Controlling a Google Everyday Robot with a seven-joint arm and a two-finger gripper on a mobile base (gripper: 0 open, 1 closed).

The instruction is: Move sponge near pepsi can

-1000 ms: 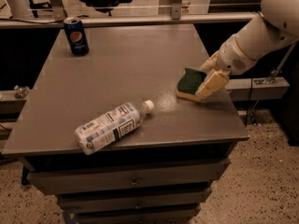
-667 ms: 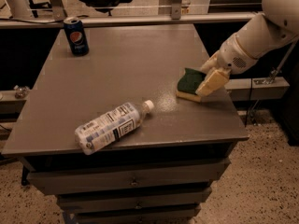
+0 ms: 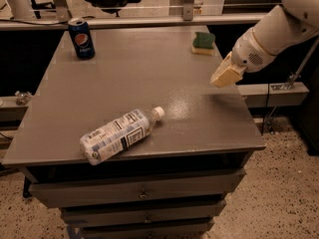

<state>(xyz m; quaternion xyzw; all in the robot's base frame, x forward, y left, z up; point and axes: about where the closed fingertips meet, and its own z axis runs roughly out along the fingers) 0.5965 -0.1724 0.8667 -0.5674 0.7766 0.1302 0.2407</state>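
The sponge (image 3: 203, 43), dark green on top with a pale yellow base, lies flat at the table's back right edge. The pepsi can (image 3: 81, 38) stands upright at the back left corner, a wide stretch of tabletop away from the sponge. My gripper (image 3: 227, 73), with pale yellow pads, hovers over the right side of the table, in front of the sponge and slightly to its right, and does not touch it. Nothing is in the gripper.
A clear plastic bottle (image 3: 119, 135) with a white label lies on its side near the front left edge of the grey table (image 3: 164, 78). Drawers sit under the tabletop. A rail and office chairs stand behind the table.
Earlier the sponge lay at the mid-right of the table with my gripper on it. Now it rests at the back right edge and the gripper is apart from it.
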